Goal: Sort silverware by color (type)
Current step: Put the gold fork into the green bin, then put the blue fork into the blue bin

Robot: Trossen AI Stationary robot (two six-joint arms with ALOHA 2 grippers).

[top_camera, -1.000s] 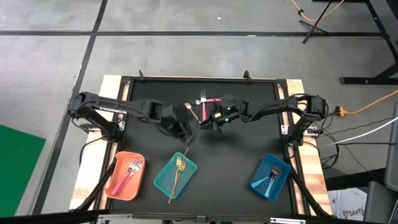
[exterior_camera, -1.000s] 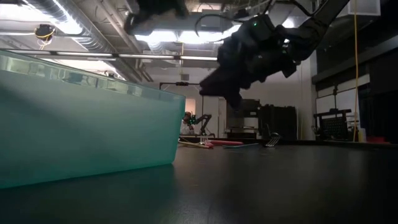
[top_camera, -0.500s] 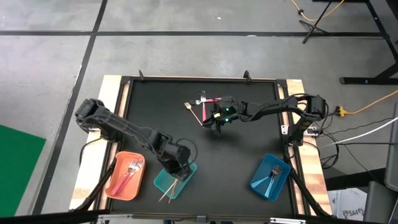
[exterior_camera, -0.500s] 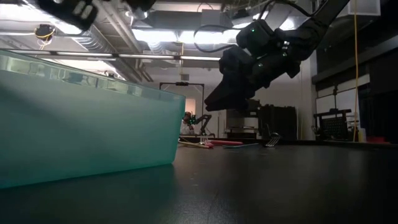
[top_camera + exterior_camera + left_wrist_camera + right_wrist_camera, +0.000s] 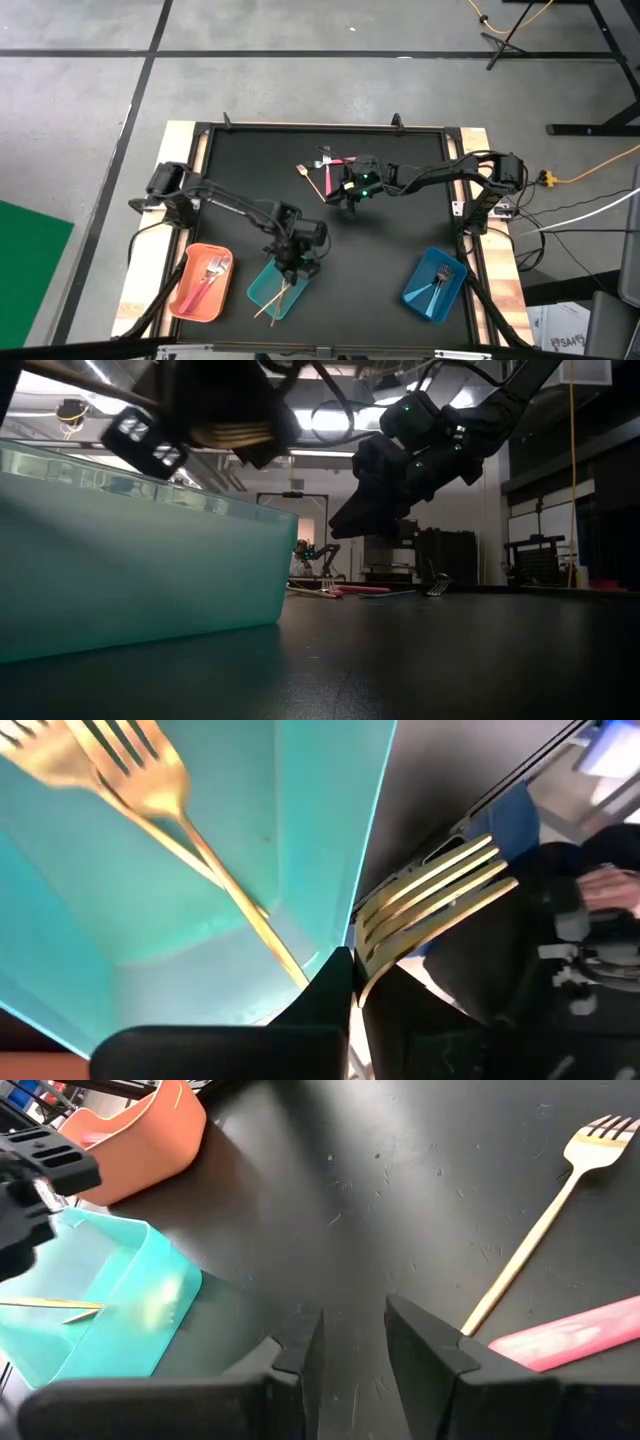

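The left gripper [image 5: 293,262] is clenched on a gold fork [image 5: 432,898] — its tines fan out just past the fingertips, over the near rim of the teal tray [image 5: 262,290]. Inside that tray, right below the jaws, lie two more gold forks [image 5: 150,790], all gold from tines to handle, slanting across the floor. To one side of the left gripper sits the orange tray [image 5: 187,290], holding pink-handled silverware [image 5: 205,281] with silver heads.

The right gripper [image 5: 349,194] hangs above the black table [image 5: 400,240] with its jaws parted and nothing between them. Just ahead of those jaws a loose gold fork [image 5: 545,1220] lies flat beside a pink handle [image 5: 575,1332]. Well off toward the right arm's base, the blue tray [image 5: 418,292] holds light-blue-handled pieces [image 5: 437,281].
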